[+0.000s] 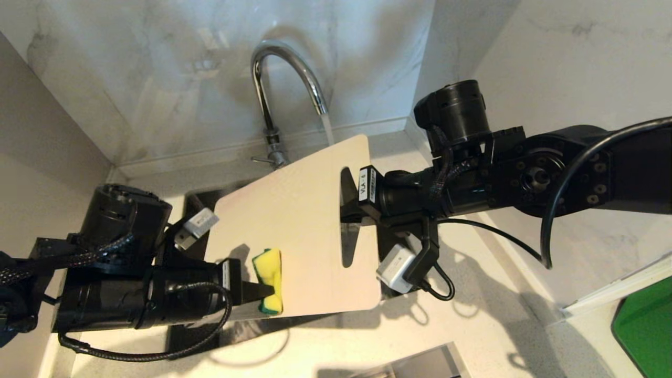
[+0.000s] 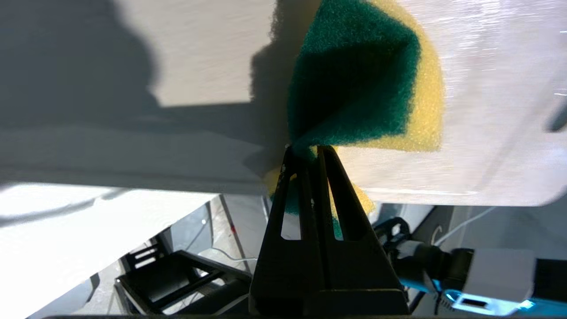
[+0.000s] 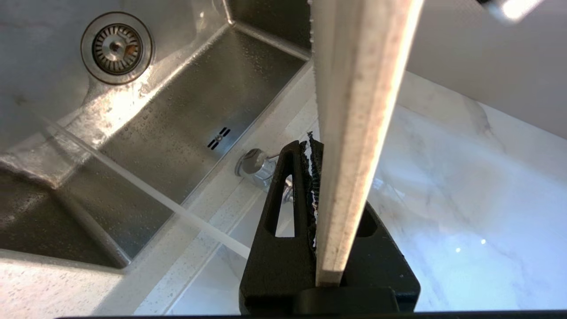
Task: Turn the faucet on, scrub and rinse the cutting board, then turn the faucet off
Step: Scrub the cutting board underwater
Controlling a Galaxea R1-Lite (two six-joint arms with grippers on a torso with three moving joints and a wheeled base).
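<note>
sink (image 3: 186, 133): steel, wet; drain (image 3: 116, 48): round strainer | green object (image 1: 646, 331): lower right edge

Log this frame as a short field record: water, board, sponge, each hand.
water: running from the faucet into the sink
cutting board: held over the sink, gripped at its handle-slot end by the right hand
sponge: yellow and green, against the board's face
left hand: shut on the sponge
right hand: shut on the board's edge
</note>
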